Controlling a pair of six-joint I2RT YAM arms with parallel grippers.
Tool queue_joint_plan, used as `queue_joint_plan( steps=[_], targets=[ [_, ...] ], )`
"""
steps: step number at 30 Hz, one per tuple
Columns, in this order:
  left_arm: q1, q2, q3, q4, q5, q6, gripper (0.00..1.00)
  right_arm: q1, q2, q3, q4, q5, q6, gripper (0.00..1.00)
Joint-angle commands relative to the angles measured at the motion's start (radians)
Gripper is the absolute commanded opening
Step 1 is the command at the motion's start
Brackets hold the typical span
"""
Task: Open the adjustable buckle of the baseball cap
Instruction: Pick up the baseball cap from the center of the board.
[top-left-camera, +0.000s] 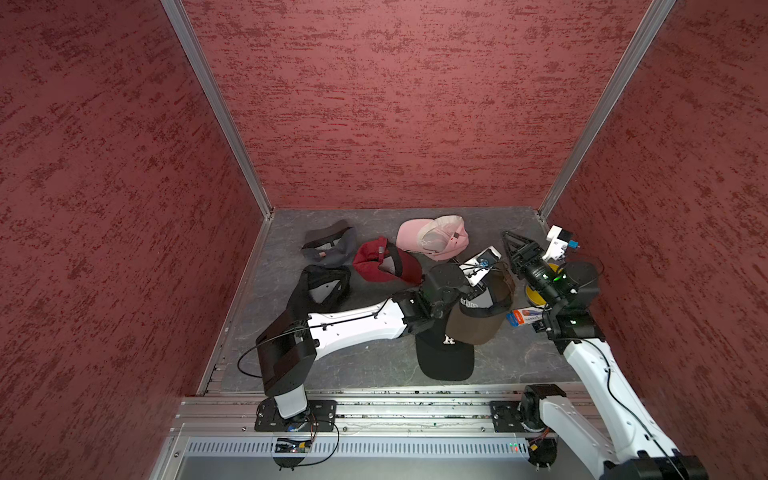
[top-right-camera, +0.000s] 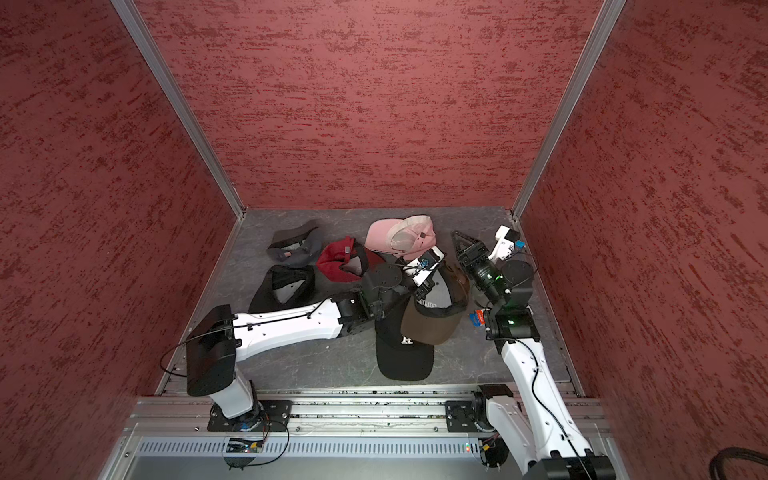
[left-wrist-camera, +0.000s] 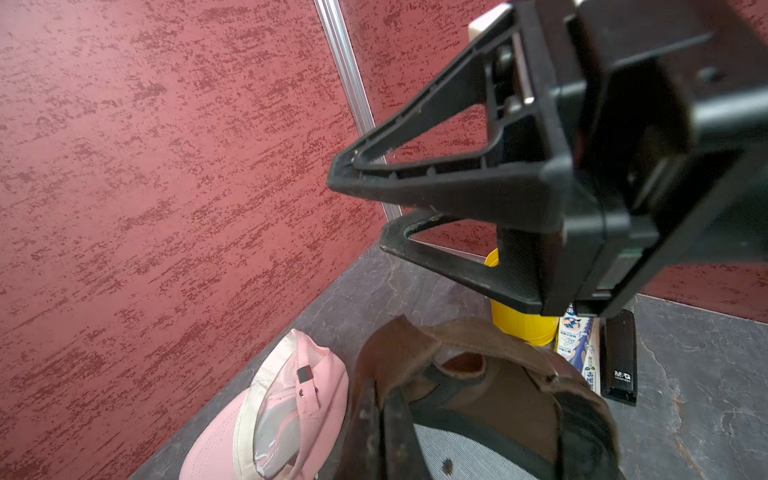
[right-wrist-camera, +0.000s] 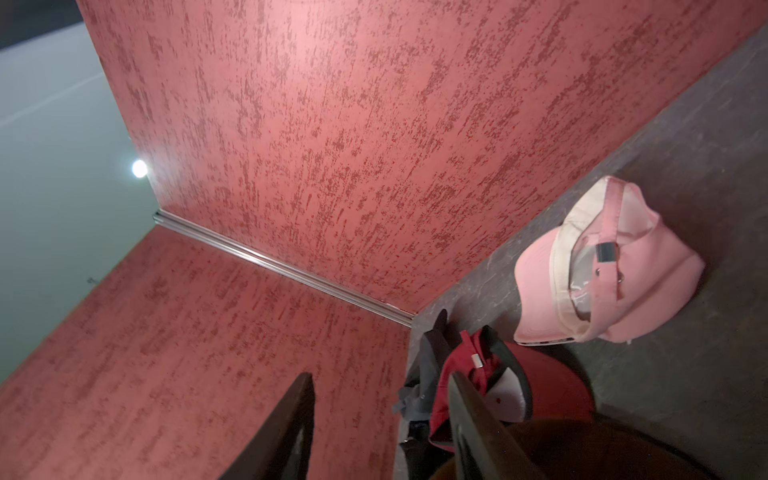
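Six caps: lie on the grey table (top-left-camera: 374, 365). The target is the brown cap (top-left-camera: 478, 328), right of centre, propped over the black logo cap (top-left-camera: 444, 361).
Left gripper (left-wrist-camera: 388, 434): pressed together on the brown cap's back rim, apparently holding it tilted up.
Right gripper (left-wrist-camera: 361, 212): spread and empty, raised to the back right of the brown cap without touching it.
Strap (left-wrist-camera: 490, 338): brown, runs across the cap's back opening. Its free end sticks up. Can't tell if it is fully released.
Step in hand (judgement): right pincer goes down for the free end while the left anchors the cap.
Doing it well: pinch only the loose tip, not both layers. Pull along the strap, away from the left grip. Keep the left clamped so the cap doesn't follow. Fabric may slip.
Yellow cup (left-wrist-camera: 519, 324): to the right of the brown cap, under the right gripper. Contents hidden.
Printed carton (left-wrist-camera: 579, 353), black box (left-wrist-camera: 621, 361): just beside the cup. Contents not visible.
Pink cap (left-wrist-camera: 216, 436): upside down, with a clear plastic liner inside.
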Motion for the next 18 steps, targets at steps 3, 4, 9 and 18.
queue_joint_plan(
  steps=[3, 4, 9, 18],
  targets=[
    [0.039, -0.053, 0.077, -0.08, -0.01, -0.068, 0.0, 0.0, -0.071, 0.079, -0.1, -0.015, -0.349, 0.59],
    [0.047, -0.061, 0.085, -0.098, -0.01, -0.084, 0.0, 0.0, -0.098, 0.068, -0.095, -0.007, -0.41, 0.6],
    [0.072, -0.095, 0.138, -0.217, 0.008, -0.169, 0.0, -0.001, -0.261, -0.049, -0.035, 0.084, -0.621, 0.64],
    [0.075, -0.146, 0.166, -0.301, 0.006, -0.222, 0.0, 0.0, -0.375, -0.224, 0.031, 0.029, -0.792, 0.65]
  ],
)
